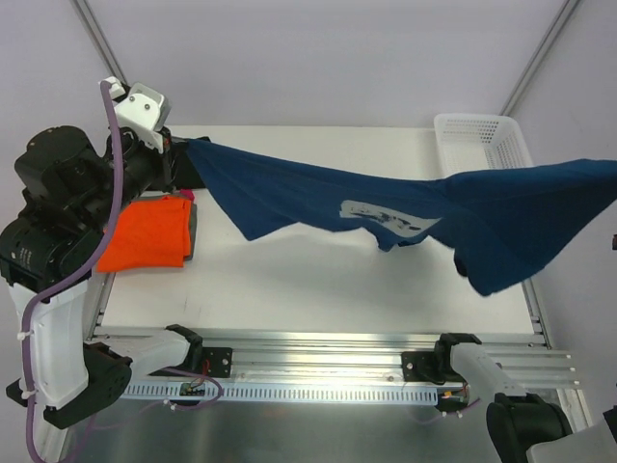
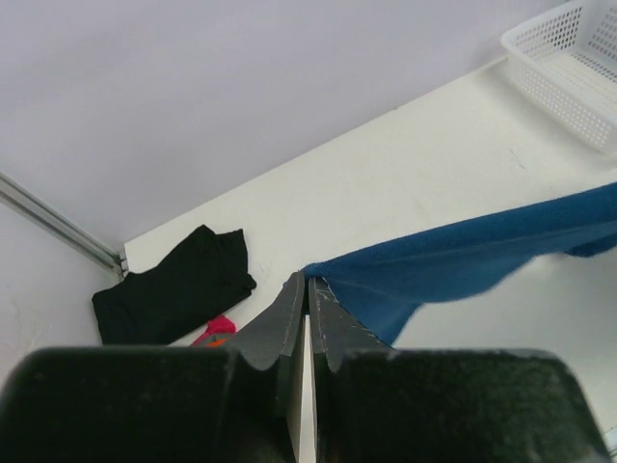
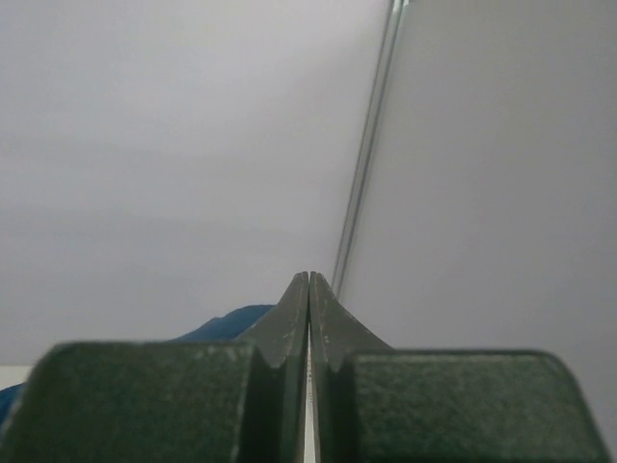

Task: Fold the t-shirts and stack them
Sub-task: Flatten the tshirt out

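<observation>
Left gripper (image 2: 307, 285) pinching navy shirt (image 1: 289, 188) | right gripper (image 3: 308, 282) pinching opposite end | shirt stretched sideways above table (image 1: 289, 280)

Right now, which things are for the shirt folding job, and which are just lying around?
For the job:
- blue shirt, pinched by the left end effector and the right end effector, hanging above the table
- orange shirt, folded
- black shirt

Just lying about:
- white basket, at the far right corner
</observation>
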`<act>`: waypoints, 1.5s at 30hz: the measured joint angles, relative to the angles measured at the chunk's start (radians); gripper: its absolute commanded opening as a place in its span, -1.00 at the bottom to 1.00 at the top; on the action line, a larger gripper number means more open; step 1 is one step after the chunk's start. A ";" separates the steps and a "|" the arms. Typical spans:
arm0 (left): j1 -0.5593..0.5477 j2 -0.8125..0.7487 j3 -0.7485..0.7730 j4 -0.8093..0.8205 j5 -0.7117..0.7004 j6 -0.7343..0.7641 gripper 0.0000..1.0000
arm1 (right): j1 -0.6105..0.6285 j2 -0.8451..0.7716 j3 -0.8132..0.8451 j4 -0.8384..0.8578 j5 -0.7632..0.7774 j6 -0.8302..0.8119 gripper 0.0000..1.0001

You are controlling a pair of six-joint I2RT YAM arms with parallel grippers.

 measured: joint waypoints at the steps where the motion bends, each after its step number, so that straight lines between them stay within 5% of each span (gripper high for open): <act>1: 0.000 0.002 0.013 0.000 0.001 0.002 -1.00 | 0.000 0.000 0.011 0.000 0.011 -0.011 -0.99; 11: 0.000 0.100 0.153 0.060 -0.002 0.072 -1.00 | 0.098 0.101 0.054 0.185 0.127 -0.153 -0.99; 20: 0.039 0.121 -0.250 0.254 -0.018 0.143 -1.00 | 0.109 0.223 -0.369 0.375 0.087 -0.222 -0.99; 28: 0.127 0.493 -0.409 0.304 0.001 0.097 -1.00 | 0.117 0.573 -0.539 0.277 -0.016 -0.132 -0.99; 36: 0.160 0.805 -0.294 0.312 0.024 0.064 -1.00 | 0.137 0.897 -0.374 0.256 -0.035 -0.103 -0.99; 45: 0.167 0.858 -0.231 0.398 -0.035 0.031 -1.00 | 0.174 1.031 -0.224 0.356 0.029 -0.104 -0.99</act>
